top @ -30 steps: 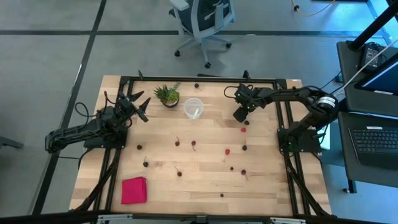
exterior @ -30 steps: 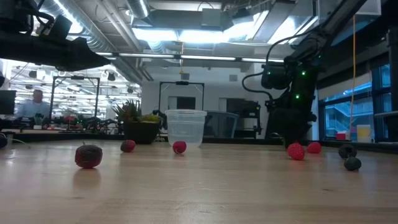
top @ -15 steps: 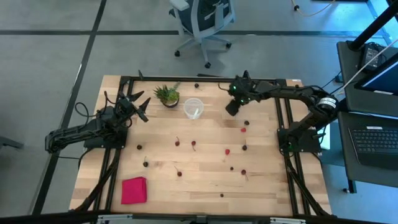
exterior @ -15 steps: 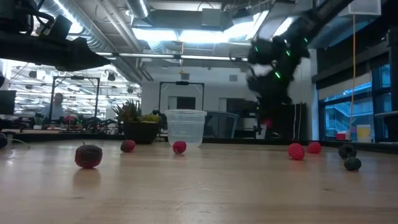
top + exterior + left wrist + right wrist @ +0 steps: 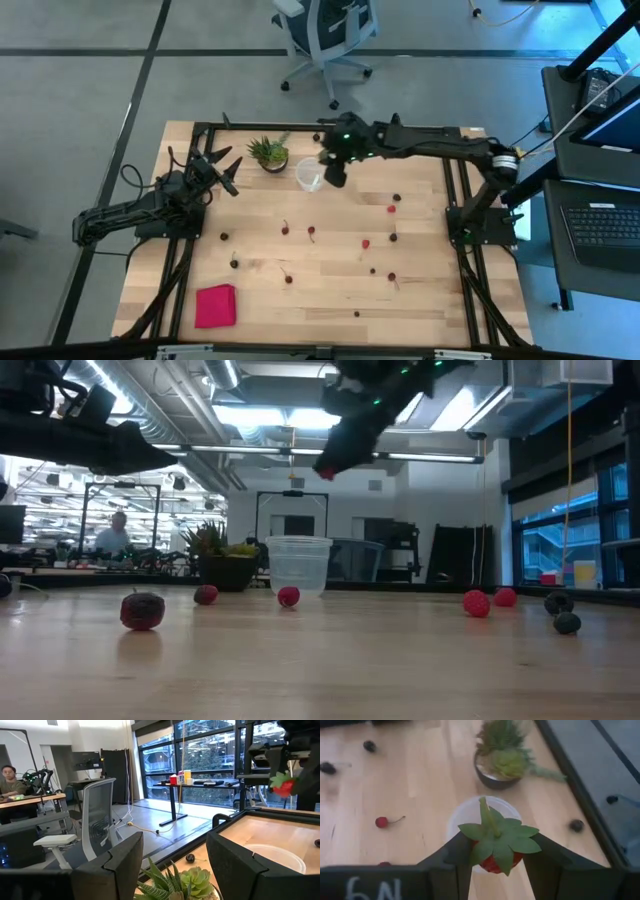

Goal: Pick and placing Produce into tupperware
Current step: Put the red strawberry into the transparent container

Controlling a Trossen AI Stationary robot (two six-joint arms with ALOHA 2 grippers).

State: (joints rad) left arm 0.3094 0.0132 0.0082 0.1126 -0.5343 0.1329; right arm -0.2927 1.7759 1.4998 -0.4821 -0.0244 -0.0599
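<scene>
Held fruit: red strawberry with green leafy cap, raised above the cup.
Cup: small, round, clear plastic, upright beside a potted plant.
Loose fruit: small dark and bright red cherries scattered across the wooden tabletop.

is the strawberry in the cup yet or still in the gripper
Not in yet. The right gripper grips the strawberry above the clear cup, upright on the table; the low view shows it high over the rim.

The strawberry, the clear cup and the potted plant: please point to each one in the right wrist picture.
strawberry (image 5: 495,862): right wrist view, red flesh below the green leaves.
clear cup (image 5: 457,817): right wrist view, whitish rim.
potted plant (image 5: 502,765): right wrist view, green rosette.
</scene>
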